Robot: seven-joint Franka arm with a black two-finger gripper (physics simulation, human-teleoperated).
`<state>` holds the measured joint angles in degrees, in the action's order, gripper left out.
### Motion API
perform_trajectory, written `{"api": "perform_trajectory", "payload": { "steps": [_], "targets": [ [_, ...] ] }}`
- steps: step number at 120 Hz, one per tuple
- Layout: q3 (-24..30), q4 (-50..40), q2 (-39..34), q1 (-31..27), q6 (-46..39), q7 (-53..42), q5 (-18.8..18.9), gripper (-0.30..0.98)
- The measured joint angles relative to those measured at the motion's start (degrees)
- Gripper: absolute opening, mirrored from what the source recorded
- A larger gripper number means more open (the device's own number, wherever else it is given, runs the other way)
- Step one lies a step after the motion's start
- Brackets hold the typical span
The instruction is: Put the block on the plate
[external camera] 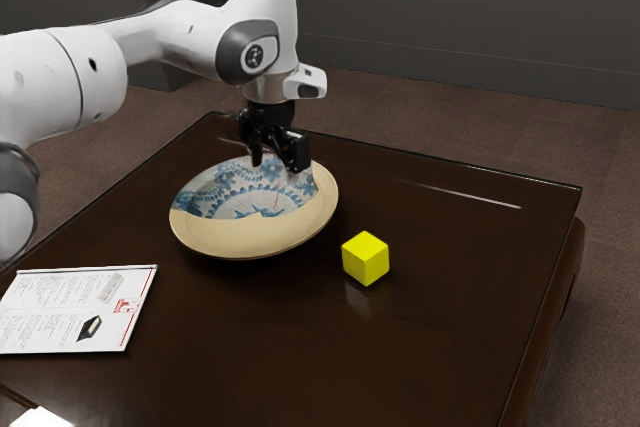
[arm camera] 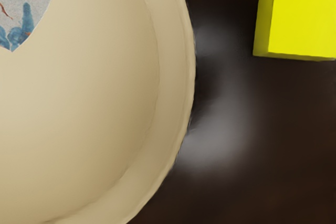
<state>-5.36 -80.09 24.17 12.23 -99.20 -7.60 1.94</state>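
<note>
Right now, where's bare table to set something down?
Two patches of table: between booklet and block, down to the exterior view's bottom; and from block to the table edge at the exterior view's right. Crowded: exterior view's left, plate near booklet, jaws above plate.

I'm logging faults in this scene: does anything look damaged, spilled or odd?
The plate looks odd: its blue pattern stops at an uneven edge, the rest plain tan, perhaps a patched break or a rendering quirk. I see no spill on the table.
</note>
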Motion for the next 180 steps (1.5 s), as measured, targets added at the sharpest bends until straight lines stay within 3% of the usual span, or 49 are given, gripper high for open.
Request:
{"api": "perform_trajectory", "payload": {
  "steps": [24, 61, 120, 157, 167, 180],
  "targets": [
    [0.2, 1.7, 5.2, 5.0, -3.4, 2.0, -1.4, 0.69],
    [0.7, 0.3, 10.9, 7.7, -10.8, 4.9, -3.2, 0.69],
    [5.6, 5.3, 18.0, 2.2, -17.1, 4.0, -3.3, 0.69],
    [6.0, 8.3, 22.2, 1.8, -18.9, 2.1, -2.9, 0.69],
    [6.1, 8.3, 22.7, 1.9, -19.2, 1.7, -2.8, 0.65],
    [6.1, 8.6, 23.1, 2.2, -19.5, 1.3, -2.8, 0.5]
  ]
}}
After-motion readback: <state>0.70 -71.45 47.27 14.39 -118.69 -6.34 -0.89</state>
